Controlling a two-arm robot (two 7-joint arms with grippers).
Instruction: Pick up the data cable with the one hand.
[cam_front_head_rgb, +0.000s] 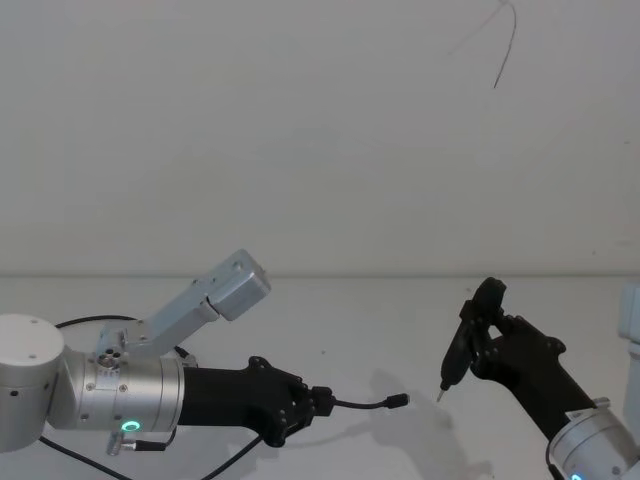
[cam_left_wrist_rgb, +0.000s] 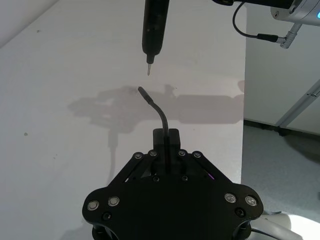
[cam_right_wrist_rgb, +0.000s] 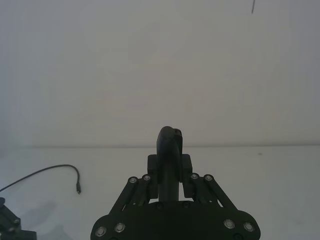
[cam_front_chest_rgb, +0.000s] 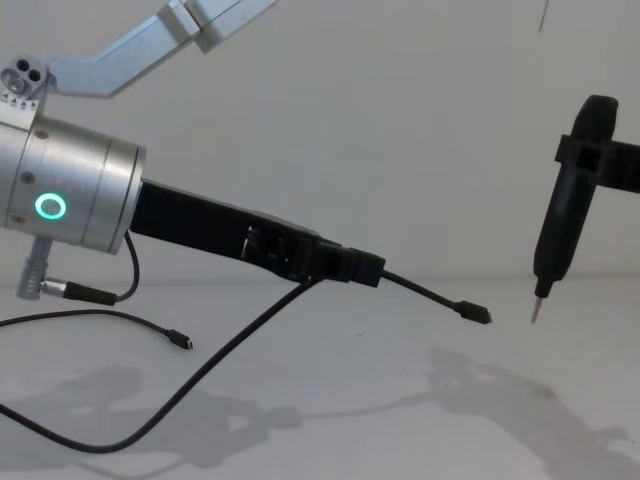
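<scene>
Left end effector (cam_front_chest_rgb: 365, 268) is clamping the data cable (cam_front_chest_rgb: 430, 295) behind its plug, holding that end off the tabletop (cam_front_chest_rgb: 330, 345); right end effector (cam_front_head_rgb: 488, 335) is gripping a pointed tool (cam_front_head_rgb: 455, 360).

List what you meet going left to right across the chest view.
Green ring → loose plug → left claw, shut on the cable → held-end plug → tool, clamped in the right claw.
</scene>
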